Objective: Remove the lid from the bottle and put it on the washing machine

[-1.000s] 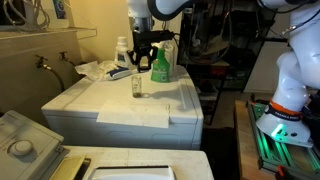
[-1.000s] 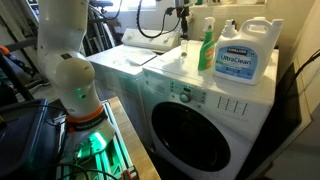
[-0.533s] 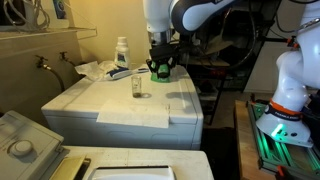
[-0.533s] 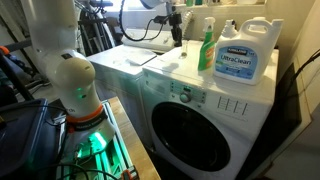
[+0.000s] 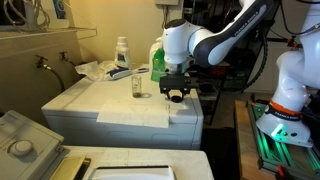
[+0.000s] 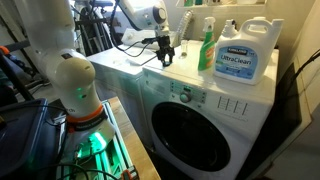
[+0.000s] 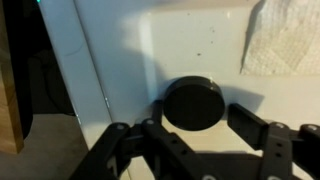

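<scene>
The small dark lid [image 7: 193,103] lies flat on the white top of the washing machine [image 5: 100,100], between my gripper's [image 7: 203,118] fingers in the wrist view. A gap shows between the lid and one finger, so the gripper is open. In both exterior views the gripper [image 5: 177,95] [image 6: 165,60] is low over the top near one edge of it. The small clear bottle [image 5: 137,87] stands upright and uncapped on the top, apart from the gripper.
A green spray bottle [image 6: 207,45] and a big white jug with a blue label [image 6: 245,50] stand along the wall. A paper towel [image 5: 135,115] lies on the top. A grey-white unit with a knob [image 5: 22,140] stands nearby.
The arm has swung away from above the clear bottle toward the edge of the machine's top and come down to the surface. The lid now rests there between the fingers.
</scene>
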### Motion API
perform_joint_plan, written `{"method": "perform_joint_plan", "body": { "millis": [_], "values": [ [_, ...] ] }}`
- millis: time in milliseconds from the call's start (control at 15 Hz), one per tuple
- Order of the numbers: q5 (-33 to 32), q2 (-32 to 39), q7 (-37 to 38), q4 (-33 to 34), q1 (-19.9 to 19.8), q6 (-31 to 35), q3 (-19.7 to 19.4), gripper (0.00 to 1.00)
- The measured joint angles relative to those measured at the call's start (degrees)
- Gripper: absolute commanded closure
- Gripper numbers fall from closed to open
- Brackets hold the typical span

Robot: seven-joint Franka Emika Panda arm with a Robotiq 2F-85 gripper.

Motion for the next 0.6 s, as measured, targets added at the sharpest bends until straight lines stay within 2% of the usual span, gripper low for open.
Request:
{"method": "perform_joint_plan", "body": {
  "millis": [133,267,600],
  "values": [
    [-2.0,-2.9,3.3,-2.0,-0.9,2.3,-0.2,0.00],
    [-5.5,-7.9,4.0,-2.4,-1.6,1.2,-0.1,0.00],
    [-3.9,-23.0,-11.3,-2.4,-1.8,-7.4,4.9,0.00]
  ]
}}
